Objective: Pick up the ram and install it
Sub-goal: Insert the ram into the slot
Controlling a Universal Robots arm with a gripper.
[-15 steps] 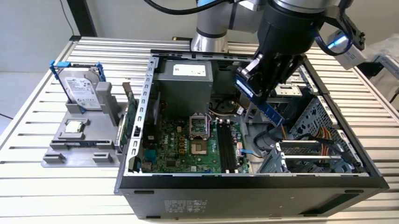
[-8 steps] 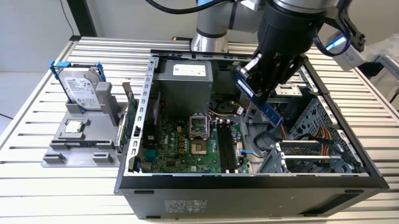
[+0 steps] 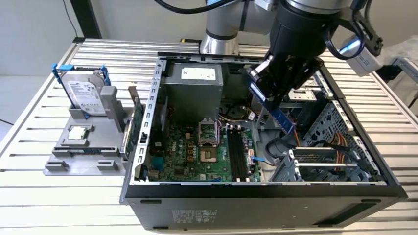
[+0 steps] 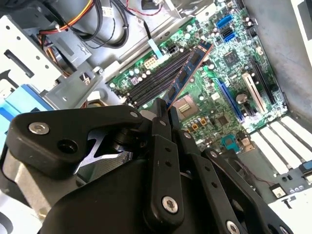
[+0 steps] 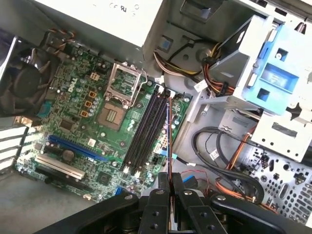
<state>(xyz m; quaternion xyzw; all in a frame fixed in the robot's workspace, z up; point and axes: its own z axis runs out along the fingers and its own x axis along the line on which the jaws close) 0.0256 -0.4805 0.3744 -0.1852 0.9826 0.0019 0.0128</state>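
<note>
Nearest the exterior view's camera runs the dark outer wall of the open computer case [image 3: 261, 208], which lies on its side on a slatted metal table [image 3: 39, 196]. At the exterior view's left, beside the case, a grey holder [image 3: 85, 152] carries an upright hard drive [image 3: 87, 95] in a blue frame; in front of the drive lies a small processor chip [image 3: 78, 132]. Moving right into the case, the green motherboard [image 3: 186, 156] lies flat with its processor socket [image 3: 207, 133] near the middle; behind it sits the grey power supply [image 3: 193, 88]; just right of the socket the long black slots [image 3: 236, 155] run side by side. Right again, the gripper [image 3: 273, 95] hangs over the case, its fingers clamped on the ram [image 3: 283, 120]; the narrow blue-green stick slants down from them, above the board and not seated in a slot. In the second wrist view the ram [image 4: 187, 73] juts from the gripper [image 4: 163, 108] roughly along the line of the slots; in the first wrist view the ram [image 5: 169, 136] shows edge-on, pinched by the gripper [image 5: 169, 178]. At the exterior view's far right stands the metal drive cage [image 3: 330, 122], with orange cables [image 3: 339, 139] beside it.
</note>
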